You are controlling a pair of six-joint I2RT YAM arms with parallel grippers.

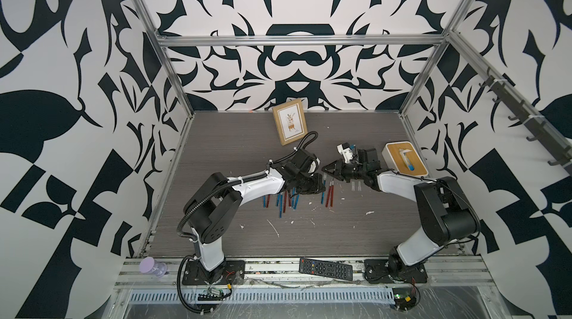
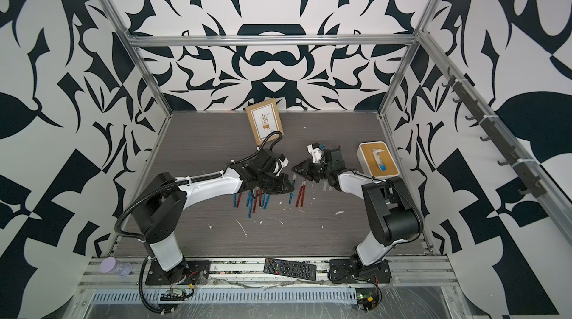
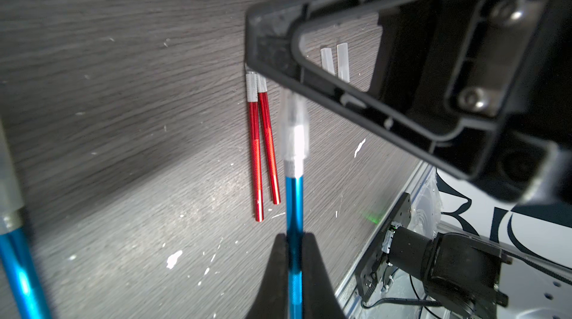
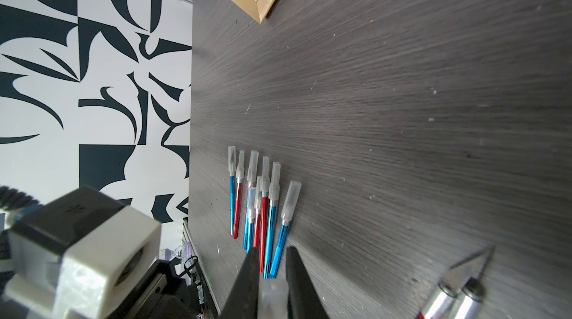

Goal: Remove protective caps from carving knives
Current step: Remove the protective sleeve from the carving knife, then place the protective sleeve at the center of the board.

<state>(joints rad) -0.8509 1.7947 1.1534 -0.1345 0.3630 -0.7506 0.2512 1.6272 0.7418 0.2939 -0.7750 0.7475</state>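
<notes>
Left claw [image 3: 294,237] clamps blue carving knife [image 3: 294,203]; right claw [image 4: 272,251] pinches its translucent whitish protective cap [image 3: 294,131].

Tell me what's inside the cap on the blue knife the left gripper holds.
Through the cloudy cap only a pale blur shows beyond the blue knife's silver collar; no blade is clear. The cap's far end is hidden by the right gripper's fingers.

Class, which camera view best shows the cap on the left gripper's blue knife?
The left wrist view: most of the cap shows, on the blue knife in the left gripper. The right wrist view gives only its blurred end between the fingers of the right gripper. In both top views it shows only as a small whitish bit.
</notes>
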